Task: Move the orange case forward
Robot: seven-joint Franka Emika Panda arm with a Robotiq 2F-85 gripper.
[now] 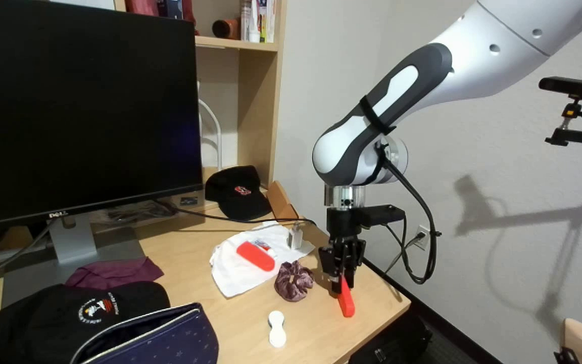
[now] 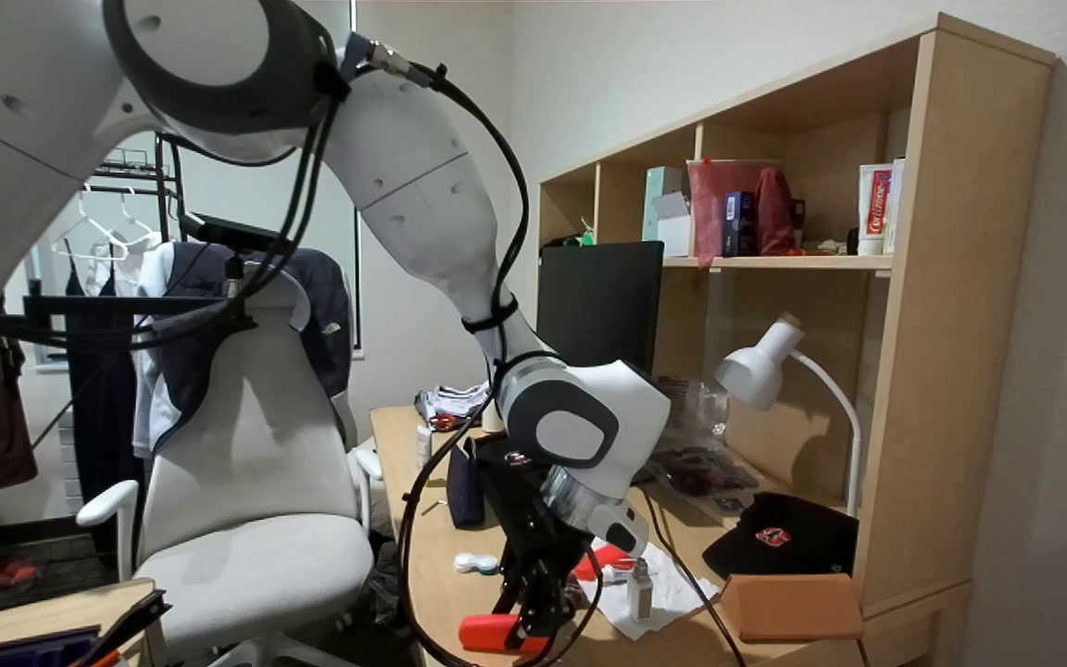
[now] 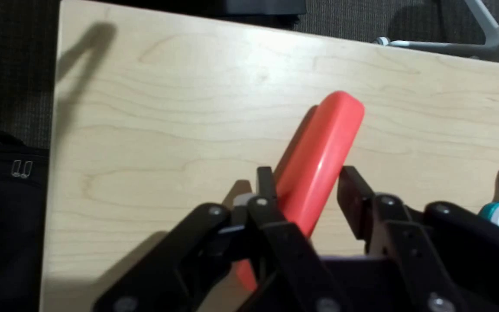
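Note:
The orange case (image 1: 346, 302) is a narrow red-orange oblong at the desk's near right end, and it also shows in an exterior view (image 2: 487, 633). In the wrist view the orange case (image 3: 325, 147) runs slantwise between the two fingers of my gripper (image 3: 305, 184). The fingers are partly closed, one on each side of it. The left finger hides part of it, and its far end shows beyond. A strip of desk shows between the case and the right pad. My gripper (image 1: 342, 287) is low at the desk. Whether it grips firmly cannot be seen.
A similar red-orange oblong (image 1: 256, 256) lies on a white cloth (image 1: 230, 283). A purple scrunchie (image 1: 294, 281) and a white lens case (image 1: 277, 328) lie beside my gripper. A small bottle (image 1: 295, 236) stands behind. The desk edge (image 3: 275, 32) is close.

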